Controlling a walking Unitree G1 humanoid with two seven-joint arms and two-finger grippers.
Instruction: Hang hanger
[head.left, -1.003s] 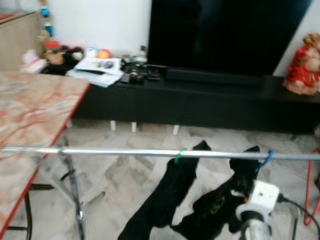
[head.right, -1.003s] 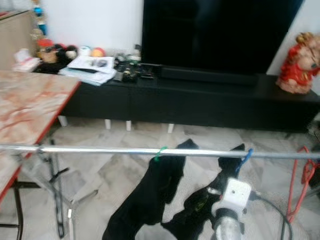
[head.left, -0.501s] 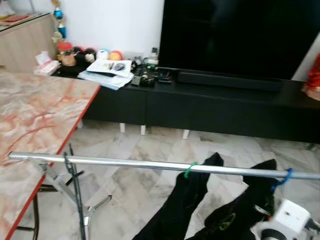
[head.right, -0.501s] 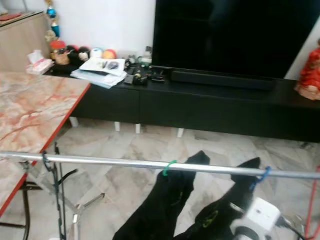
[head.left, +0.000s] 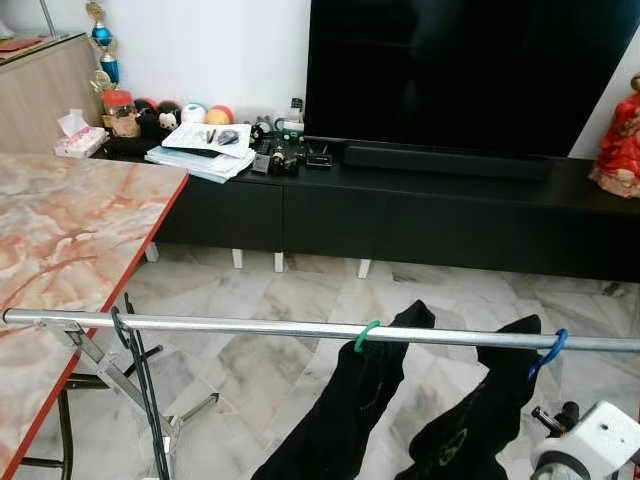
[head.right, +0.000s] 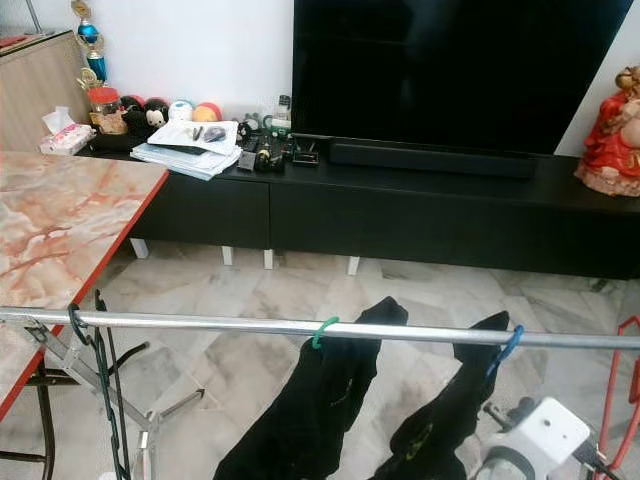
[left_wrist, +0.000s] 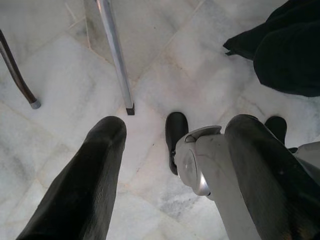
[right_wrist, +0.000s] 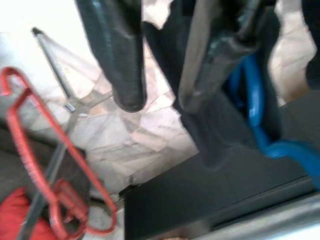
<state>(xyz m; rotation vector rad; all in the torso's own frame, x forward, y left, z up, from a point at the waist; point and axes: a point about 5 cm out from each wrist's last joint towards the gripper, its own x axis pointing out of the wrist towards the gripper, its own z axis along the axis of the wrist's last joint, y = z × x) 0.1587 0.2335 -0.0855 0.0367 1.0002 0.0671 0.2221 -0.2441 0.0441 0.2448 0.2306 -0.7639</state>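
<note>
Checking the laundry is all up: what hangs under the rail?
Two black garments hang under the rail: one on a green hanger, one on a blue hanger. Their lower ends are cut off.

A large black TV stands on a long, low black cabinet against a white wall. On the cabinet's left end lie papers, small toys and a jar; a tissue box sits just beside them. A red figurine sits at the right end. A marble-patterned tabletop with a red edge fills the left side. The floor is pale marble tile.
</note>
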